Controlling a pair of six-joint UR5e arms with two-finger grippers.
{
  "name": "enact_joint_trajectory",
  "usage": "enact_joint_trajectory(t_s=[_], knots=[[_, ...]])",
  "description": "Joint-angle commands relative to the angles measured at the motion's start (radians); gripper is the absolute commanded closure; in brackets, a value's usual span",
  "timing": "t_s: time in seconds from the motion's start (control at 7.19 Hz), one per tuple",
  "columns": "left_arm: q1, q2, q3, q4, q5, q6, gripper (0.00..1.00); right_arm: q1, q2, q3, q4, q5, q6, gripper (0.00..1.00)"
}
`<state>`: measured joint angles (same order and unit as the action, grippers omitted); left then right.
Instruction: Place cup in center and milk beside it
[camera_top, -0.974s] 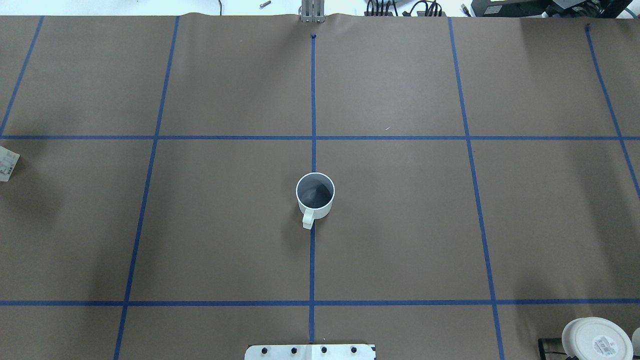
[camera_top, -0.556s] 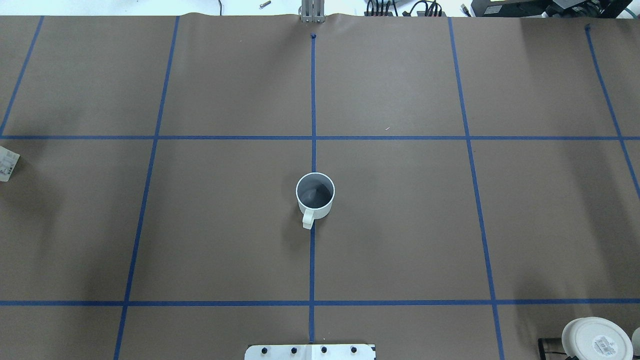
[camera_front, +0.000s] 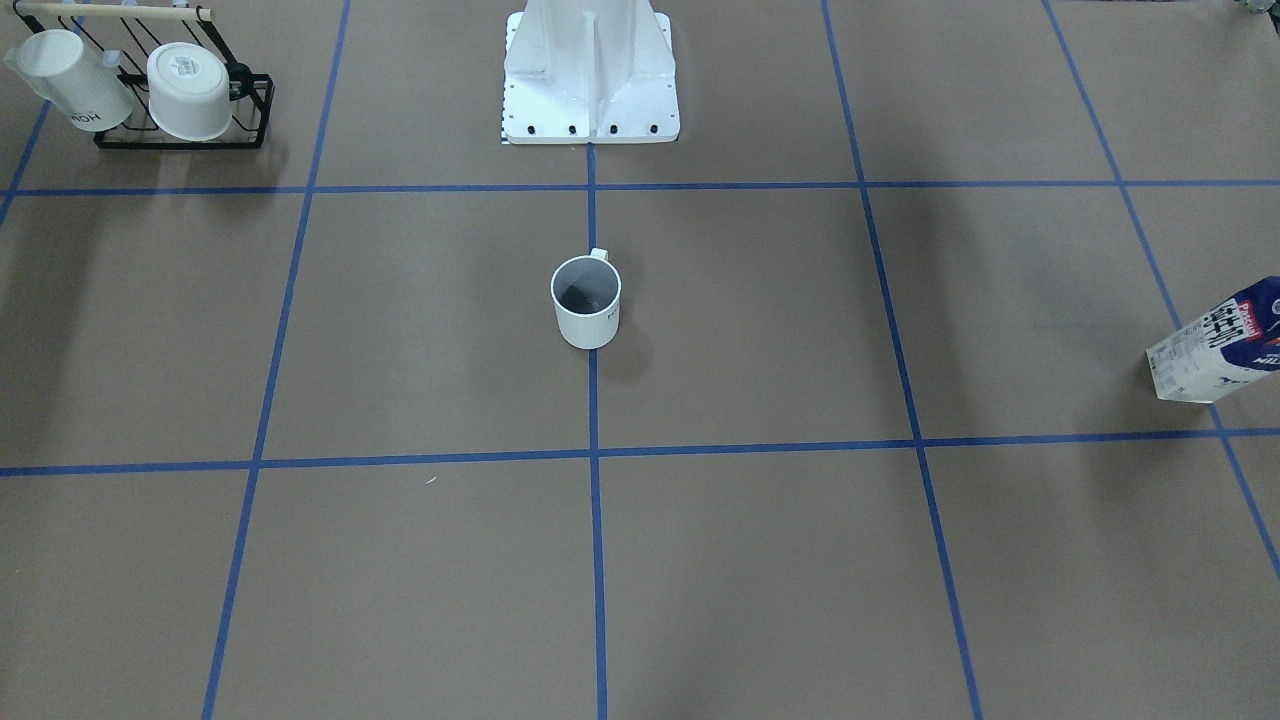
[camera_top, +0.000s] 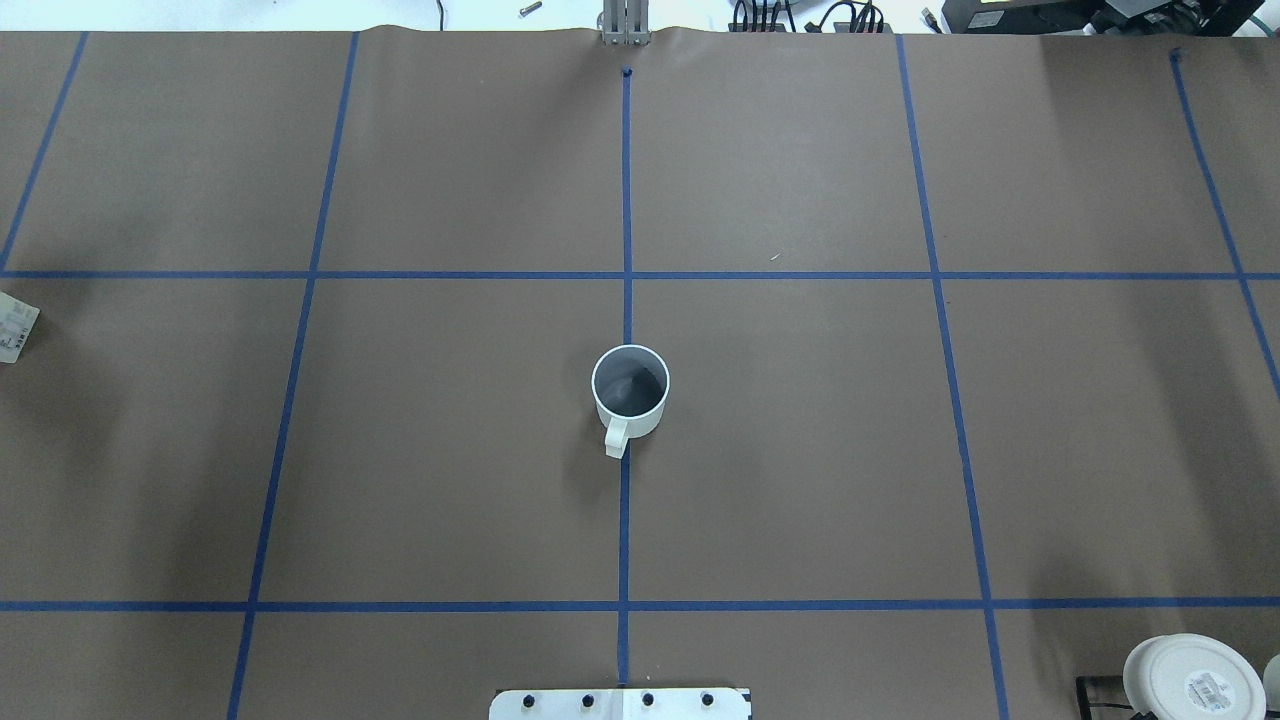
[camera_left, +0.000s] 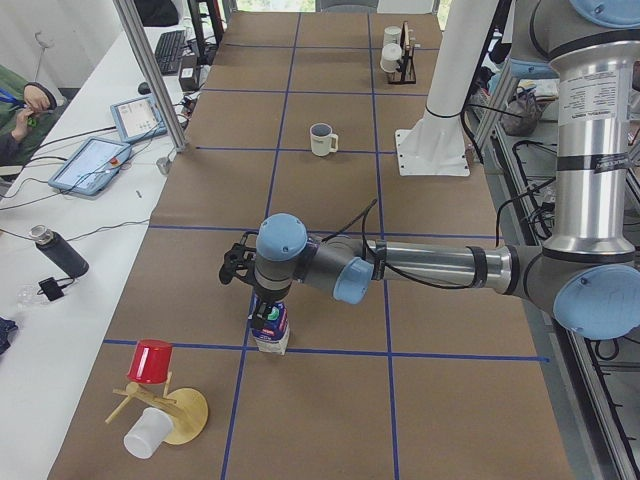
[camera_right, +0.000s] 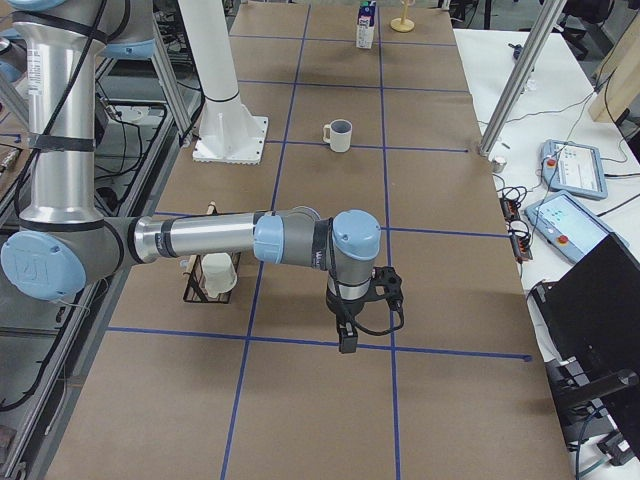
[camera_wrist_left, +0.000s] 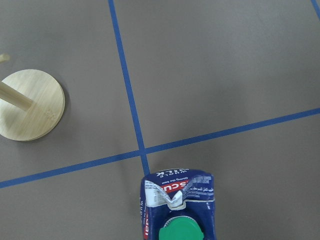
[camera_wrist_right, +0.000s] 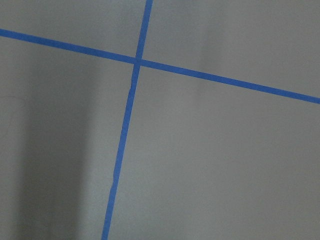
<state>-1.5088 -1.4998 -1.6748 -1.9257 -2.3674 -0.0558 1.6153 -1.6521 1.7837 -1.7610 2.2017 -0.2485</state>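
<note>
A big table (camera_top: 450, 470) is covered with brown paper, and blue tape lines (camera_top: 625, 200) cut it into squares. The cup (camera_top: 630, 392) stands upright near the middle of the overhead picture, on the middle tape line, its handle pointing to the bottom of the frame. The milk (camera_left: 271, 338) stands well apart from it, at the lower middle of the left-side picture, just beside a tape crossing. Its green cap (camera_wrist_left: 181, 233) shows at the bottom of the left wrist picture. The left gripper (camera_left: 266, 310) hangs right over the milk's top; I cannot tell if its jaws are open or closed on it. The right gripper (camera_right: 347, 343) points down over the paper near a tape line, and I cannot tell how its jaws stand either. A black rack (camera_front: 180, 144) with two white mugs (camera_front: 185, 90) sits in the upper left of the front picture. A wooden stand (camera_left: 185, 415) with a red cup (camera_left: 152, 361) is near the milk.
</note>
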Motion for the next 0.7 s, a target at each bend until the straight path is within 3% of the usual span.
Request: enact_joint_trajectory(t_s=[0.0,0.14,0.56], knots=[[0.027,-0.034,0.1,-0.092,0.016,-0.002,0.02,0.0,0.0,-0.004,0.0,0.0,0.002,0.0],[0.047,-0.069,0.154,-0.12,0.016,-0.002,0.02,0.0,0.0,-0.004,0.0,0.0,0.0,0.0],[0.094,-0.068,0.158,-0.121,0.016,-0.002,0.02,0.0,0.0,-0.007,0.0,-0.002,0.0,0.0]])
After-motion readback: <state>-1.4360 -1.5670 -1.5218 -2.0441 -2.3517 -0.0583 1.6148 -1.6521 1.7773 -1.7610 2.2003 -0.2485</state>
